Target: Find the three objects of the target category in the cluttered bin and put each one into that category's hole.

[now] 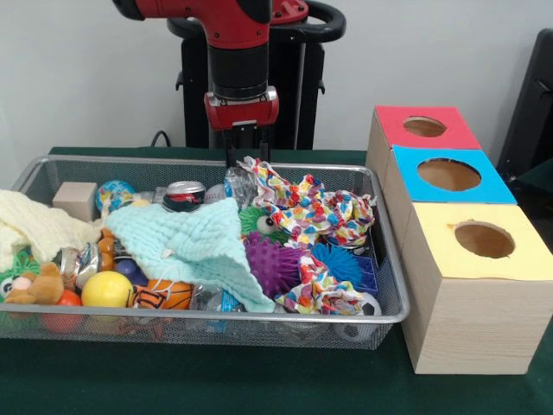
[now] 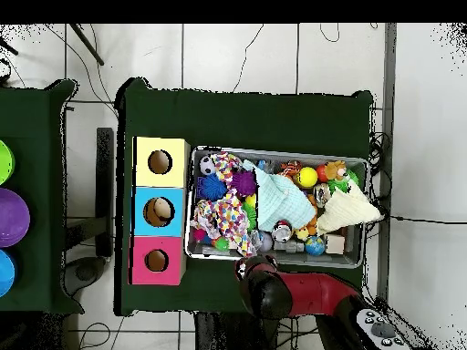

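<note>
The gripper (image 1: 244,156) hung at the far rim of the wire bin (image 1: 390,304), its dark tips dipping just behind the patterned cloth (image 1: 315,212). Whether the fingers stood wide or narrow could not be told; they were small, dark and partly masked by the cloth, and nothing was visibly held.

The target category was not marked anywhere, so the task's things could only be judged. Taking the bin as landmark, a crushed can (image 1: 184,195) lay just beside the gripper, toward the bin's end away from the boxes, its long axis roughly upright. A purple spiky ball (image 1: 272,264) sat near the bin's middle, half under the mint cloth (image 1: 194,246); a blue spiky ball (image 1: 335,262) lay beside it, toward the boxes. A yellow ball (image 1: 107,290) rested at the bin's near rim, well apart from the gripper.

Three boxes stood against the bin's end: the red box (image 1: 425,128) farthest back, the blue box (image 1: 449,175) in the middle, the yellow box (image 1: 484,241) nearest the viewer. The red one lay closest to the gripper. The coming move probably turned on a short descent straight into the bin's far edge.

No brand or writing could be read; the can's print was too small.
</note>
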